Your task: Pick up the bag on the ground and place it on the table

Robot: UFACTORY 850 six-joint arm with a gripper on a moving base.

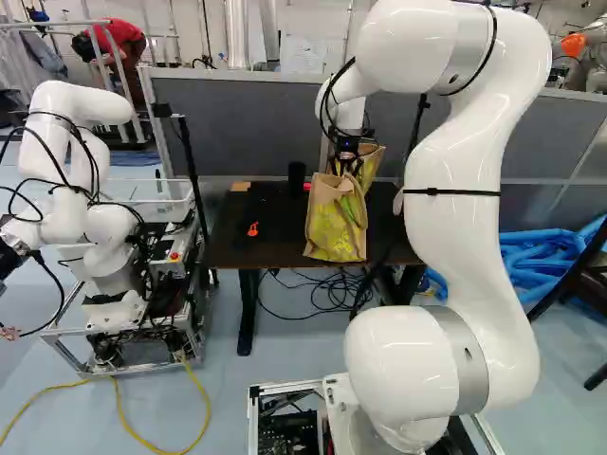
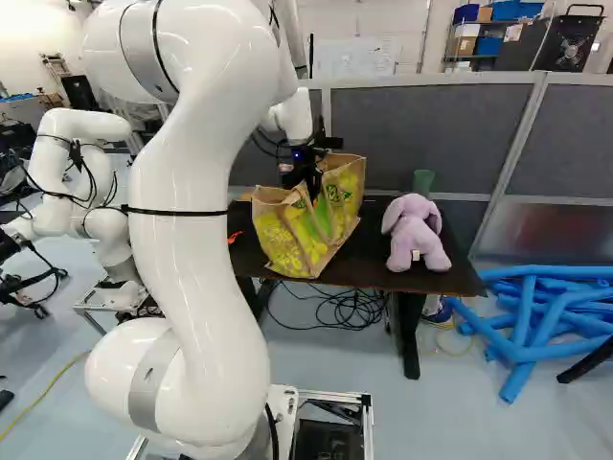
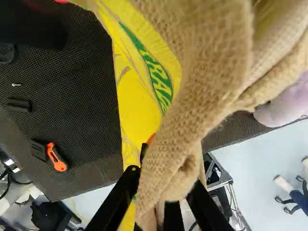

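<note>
Bag (image 2: 321,230) sits over the dark table (image 2: 374,254), contact unclear, its bunched tan cloth pinched in the claw (image 2: 313,192).

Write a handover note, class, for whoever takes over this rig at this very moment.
Gripper: jaws shut on the bag by its bunched top.
Bag: at the table, near its front edge; whether the tabletop bears its weight, I cannot tell. Plush toy sits right of it in the right base view.
Done: bag gripped and off the floor.
Left: probably settle it, open the jaws, back away.
</note>
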